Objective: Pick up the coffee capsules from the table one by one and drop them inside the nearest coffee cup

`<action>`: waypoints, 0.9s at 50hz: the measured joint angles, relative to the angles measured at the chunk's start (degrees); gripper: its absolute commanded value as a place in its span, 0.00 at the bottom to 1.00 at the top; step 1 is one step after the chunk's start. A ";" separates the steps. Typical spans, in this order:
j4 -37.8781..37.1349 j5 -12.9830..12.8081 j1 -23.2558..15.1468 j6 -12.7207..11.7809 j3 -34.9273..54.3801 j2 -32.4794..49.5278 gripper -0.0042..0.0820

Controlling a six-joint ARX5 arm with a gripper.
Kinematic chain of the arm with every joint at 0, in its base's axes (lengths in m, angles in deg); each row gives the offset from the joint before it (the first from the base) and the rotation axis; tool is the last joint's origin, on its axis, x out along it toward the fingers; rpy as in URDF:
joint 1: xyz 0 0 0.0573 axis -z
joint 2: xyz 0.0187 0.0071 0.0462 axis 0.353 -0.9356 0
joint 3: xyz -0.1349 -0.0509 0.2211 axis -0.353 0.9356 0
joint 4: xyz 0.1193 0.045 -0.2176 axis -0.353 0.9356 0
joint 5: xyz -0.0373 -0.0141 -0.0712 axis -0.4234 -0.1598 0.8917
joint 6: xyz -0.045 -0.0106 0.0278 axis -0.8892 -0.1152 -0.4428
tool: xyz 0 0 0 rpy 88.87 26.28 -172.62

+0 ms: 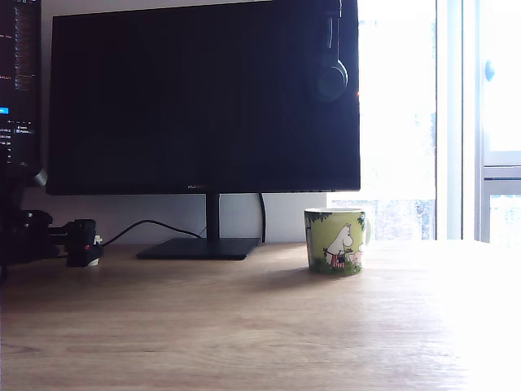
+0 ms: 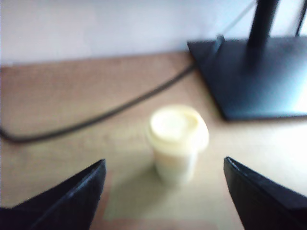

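A cream-white coffee capsule (image 2: 176, 139) stands on the wooden table (image 2: 57, 96), blurred in the wrist view. My gripper (image 2: 164, 162) is open, with one dark finger (image 2: 72, 201) on each side of the capsule and apart from it. In the exterior view the gripper (image 1: 84, 243) is low over the table (image 1: 244, 326) at the far left, and a small white bit of the capsule (image 1: 98, 240) shows beside it. The green illustrated coffee cup (image 1: 335, 241) stands upright well to the exterior view's right of the gripper.
A large dark monitor (image 1: 203, 94) stands on a black base (image 1: 199, 248) between gripper and cup; the base (image 2: 254, 76) lies close to the capsule. A black cable (image 2: 96, 117) runs across the table behind the capsule. Headphones (image 1: 331, 73) hang on the monitor.
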 measured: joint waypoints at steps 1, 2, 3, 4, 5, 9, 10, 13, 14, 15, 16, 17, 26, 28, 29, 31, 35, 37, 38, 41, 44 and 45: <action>0.07 0.00 0.02 -0.02 -0.31 -0.15 0.87; 0.13 0.00 0.04 -0.02 -0.63 -0.39 0.87; 0.26 0.00 0.04 0.00 -1.01 -0.63 0.87; 0.42 0.00 0.04 0.00 -1.31 -0.83 0.87; 0.68 0.00 0.04 -0.02 -1.68 -1.05 0.87; 1.20 0.00 0.04 0.00 -2.93 -1.86 0.87; 1.25 0.00 0.04 -0.02 -3.21 -2.10 0.87; 1.38 0.13 0.09 -0.02 -4.13 -2.69 0.87; 1.62 0.15 0.09 -0.02 -4.44 -2.91 0.87; 1.68 0.20 0.09 0.00 -4.72 -3.06 0.87; 1.90 0.20 0.09 -0.02 -5.14 -3.30 0.87; 2.25 0.22 0.09 0.00 -5.53 -3.41 0.87; 4.17 0.22 0.15 0.00 -7.30 -4.11 0.87; 4.24 0.22 0.15 0.00 -7.30 -4.11 0.87; 4.24 0.22 0.15 -0.02 -7.30 -4.11 0.87; 4.26 0.22 0.15 -0.02 -7.30 -4.11 0.87; 4.31 0.22 0.15 0.00 -7.30 -4.11 0.87; 4.39 0.22 0.15 0.00 -7.30 -4.11 0.87; 4.44 0.22 0.15 0.02 -7.30 -4.11 0.87; 4.46 0.22 0.15 0.02 -7.30 -4.11 0.87; 4.46 0.22 0.33 0.04 -7.30 -4.11 0.87; 4.48 0.22 0.37 0.04 -7.30 -4.11 0.87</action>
